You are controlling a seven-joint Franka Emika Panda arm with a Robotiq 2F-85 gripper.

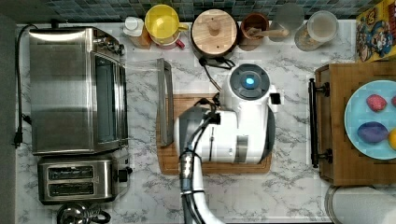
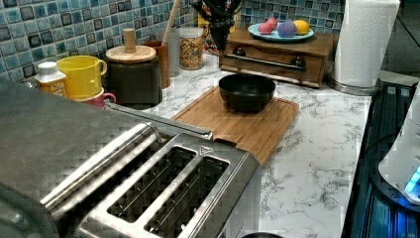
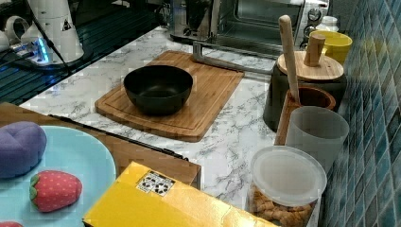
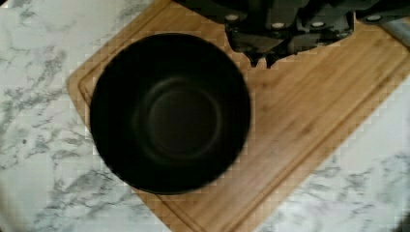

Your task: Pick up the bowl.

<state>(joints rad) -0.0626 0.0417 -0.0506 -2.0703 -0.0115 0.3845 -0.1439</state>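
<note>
The black glossy bowl [image 2: 246, 91] stands upright and empty on a wooden cutting board [image 2: 247, 129], toward the board's end nearest the wooden box. It also appears as bowl [image 3: 158, 89] and bowl [image 4: 169, 113], with a dull greyish inner bottom. My gripper [image 4: 262, 60] hangs well above the board beside the bowl's rim, fingers shut with nothing between them and not touching the bowl. In the left view the gripper [image 2: 218, 42] is above and behind the bowl. In the top view the white arm [image 1: 233, 130] covers the board's middle.
A toaster oven [image 1: 74, 88] with its door open and a toaster [image 1: 77, 179] fill the top view's left. A yellow cup [image 1: 162, 22], a wood-lidded canister [image 1: 214, 31], a small wooden bowl with a spoon [image 1: 254, 28] and jars line the tiled wall. A wooden box [image 1: 334, 126] holds a blue plate.
</note>
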